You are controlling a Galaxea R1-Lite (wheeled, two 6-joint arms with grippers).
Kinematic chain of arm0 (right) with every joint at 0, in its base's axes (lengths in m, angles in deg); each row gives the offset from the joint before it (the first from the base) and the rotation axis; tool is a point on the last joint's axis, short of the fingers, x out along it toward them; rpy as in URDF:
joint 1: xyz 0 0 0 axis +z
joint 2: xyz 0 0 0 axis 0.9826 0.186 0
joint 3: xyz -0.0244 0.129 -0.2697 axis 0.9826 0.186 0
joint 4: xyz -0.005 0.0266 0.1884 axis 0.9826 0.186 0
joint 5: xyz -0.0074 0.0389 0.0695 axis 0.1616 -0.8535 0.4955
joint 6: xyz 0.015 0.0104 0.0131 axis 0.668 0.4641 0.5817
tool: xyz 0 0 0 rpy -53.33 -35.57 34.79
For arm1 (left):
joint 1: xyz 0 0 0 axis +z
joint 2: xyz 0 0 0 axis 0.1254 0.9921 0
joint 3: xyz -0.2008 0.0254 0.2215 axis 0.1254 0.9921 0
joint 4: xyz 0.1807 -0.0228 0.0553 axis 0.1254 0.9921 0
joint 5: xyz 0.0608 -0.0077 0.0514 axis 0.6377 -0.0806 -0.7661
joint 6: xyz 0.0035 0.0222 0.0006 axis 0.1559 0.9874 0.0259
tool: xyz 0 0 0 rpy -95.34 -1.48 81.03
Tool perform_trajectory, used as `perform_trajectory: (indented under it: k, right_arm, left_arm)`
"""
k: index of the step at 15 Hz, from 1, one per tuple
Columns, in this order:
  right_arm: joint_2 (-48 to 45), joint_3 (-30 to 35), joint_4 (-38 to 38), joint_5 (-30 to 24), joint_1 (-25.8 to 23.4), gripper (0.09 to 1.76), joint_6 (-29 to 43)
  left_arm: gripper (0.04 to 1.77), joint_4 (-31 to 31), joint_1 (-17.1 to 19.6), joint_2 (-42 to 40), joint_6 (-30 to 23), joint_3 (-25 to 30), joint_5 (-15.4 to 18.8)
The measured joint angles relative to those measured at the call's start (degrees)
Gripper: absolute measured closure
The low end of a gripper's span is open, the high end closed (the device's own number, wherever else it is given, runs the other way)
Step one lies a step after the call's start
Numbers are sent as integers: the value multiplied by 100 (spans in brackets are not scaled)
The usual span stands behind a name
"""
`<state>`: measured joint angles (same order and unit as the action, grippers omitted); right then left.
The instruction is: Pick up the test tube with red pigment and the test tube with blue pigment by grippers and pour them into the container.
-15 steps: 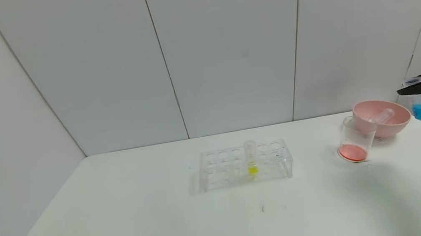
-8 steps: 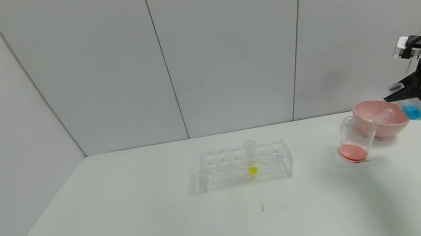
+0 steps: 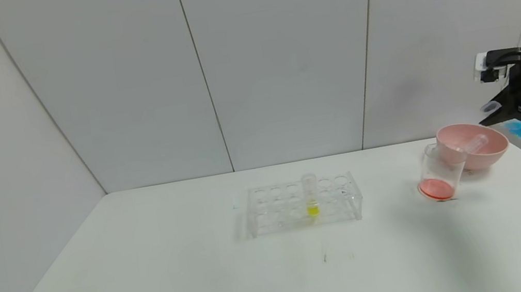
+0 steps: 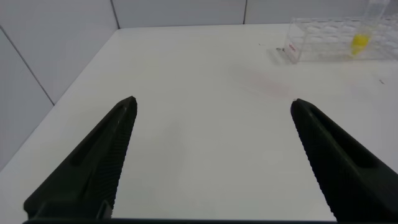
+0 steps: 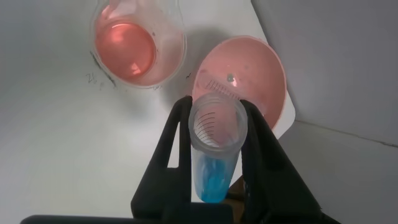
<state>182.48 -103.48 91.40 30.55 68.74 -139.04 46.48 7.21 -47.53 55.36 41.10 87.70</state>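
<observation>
The right gripper point(image 3: 495, 113) clamps the blue tube point(image 5: 214, 144), tilted above the pink bowl point(image 3: 482, 156). The beaker point(image 3: 438, 174) beside the bowl holds red liquid. An apparently empty tube point(image 3: 473, 143) lies in the bowl. The left gripper point(image 4: 211, 140) hangs wide open, holding nothing.

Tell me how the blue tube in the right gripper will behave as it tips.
The test tube with blue pigment, smooth and round in the right gripper, may slip. Its open mouth likely spills early. The container, standing beside the pink bowl, could shift.
</observation>
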Motion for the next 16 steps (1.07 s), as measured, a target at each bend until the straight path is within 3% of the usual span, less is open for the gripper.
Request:
perform_trajectory:
  k: [2,6,16]
  right_arm:
    - [54,-16,33,102,79,133,-29]
    - [117,-29,52,817,162,133,-545]
    - [290,-33,4,1339,510,133,-1026]
  left_arm:
    - [5,0,0,0,0,0,0]
    - [5,2,0,0,0,0,0]
    - [5,5,0,0,0,0,0]
